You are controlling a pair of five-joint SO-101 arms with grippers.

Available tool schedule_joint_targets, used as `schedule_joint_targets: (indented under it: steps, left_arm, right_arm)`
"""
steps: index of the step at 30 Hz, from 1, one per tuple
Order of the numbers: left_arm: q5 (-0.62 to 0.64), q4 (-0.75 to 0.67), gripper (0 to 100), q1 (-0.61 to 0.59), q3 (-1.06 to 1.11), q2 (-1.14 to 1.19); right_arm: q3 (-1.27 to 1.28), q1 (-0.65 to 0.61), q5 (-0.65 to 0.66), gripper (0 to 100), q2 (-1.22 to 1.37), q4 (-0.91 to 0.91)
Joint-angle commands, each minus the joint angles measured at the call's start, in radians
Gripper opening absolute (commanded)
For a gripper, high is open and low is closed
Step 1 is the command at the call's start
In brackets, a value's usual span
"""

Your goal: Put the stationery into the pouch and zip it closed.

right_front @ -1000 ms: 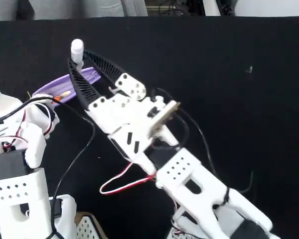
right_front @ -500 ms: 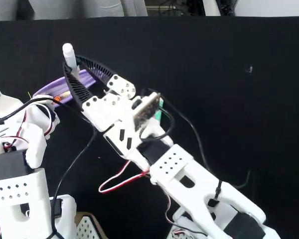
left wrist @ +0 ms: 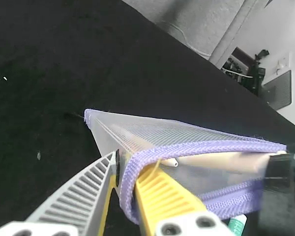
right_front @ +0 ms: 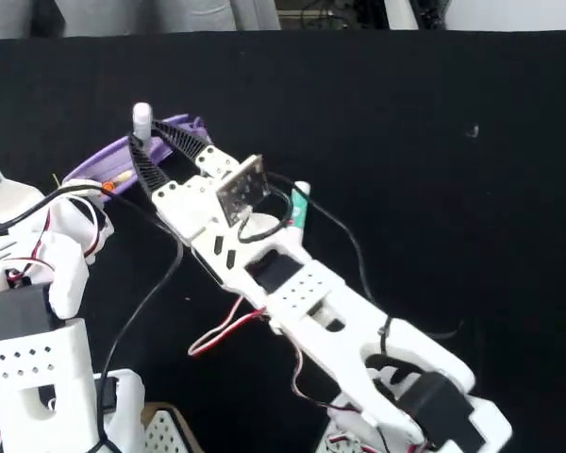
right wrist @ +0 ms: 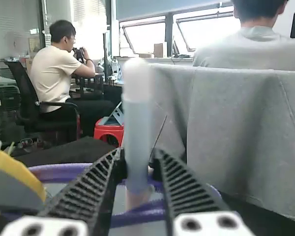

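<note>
A clear mesh pouch (right_front: 99,162) with purple trim is held up above the table's left rear, mouth open. My left gripper (left wrist: 123,167) is shut on its purple rim, one grey and one yellow finger (left wrist: 160,196) pinching the edge. Inside the pouch (left wrist: 187,142) lie a pale pencil-like stick and a thin white-tipped item. My right gripper (right_front: 146,143) hangs over the pouch mouth, opening around an upright white pen (right_front: 141,117). In the right wrist view the pen (right wrist: 136,108) stands between the black fingers (right wrist: 91,189), its lower end just above the purple rim (right wrist: 59,171).
A teal marker (right_front: 299,206) lies on the black cloth beside the right arm's wrist. The left arm's white base (right_front: 28,349) stands at the near left. Loose red and black cables (right_front: 228,332) trail under the right arm. The table's right half is bare cloth.
The right gripper swung left, then came down towards the pouch mouth with the white pen, and its wrist turned. The teal marker came into sight beside it. The left arm kept still.
</note>
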Motion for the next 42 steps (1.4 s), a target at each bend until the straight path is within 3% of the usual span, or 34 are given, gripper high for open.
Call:
schedule_joint_targets:
  steps: [1,11,15,26,34,42]
  left_arm:
    - [0.009,-0.028,3,0.002,-0.015,-0.012]
    - [0.009,-0.028,3,0.001,-0.016,-0.012]
    - [0.011,-0.028,3,-0.067,-0.018,-0.012]
    - [0.072,-0.028,3,-0.216,-0.008,-0.014]
    - [0.074,-0.025,3,-0.262,-0.007,-0.014]
    - [0.074,-0.02,3,-0.321,-0.007,-0.014]
  right_arm:
    - [-0.064,0.021,0.012,19.4,0.004,0.002]
    - [-0.067,0.025,0.014,20.4,0.002,0.002]
    - [-0.059,0.046,0.015,20.2,-0.035,0.012]
    - [-0.24,0.155,0.025,20.1,-0.263,0.473]
    - [-0.492,0.135,0.374,20.1,-0.268,0.855]
    - [-0.657,0.038,0.758,20.1,-0.266,1.261]
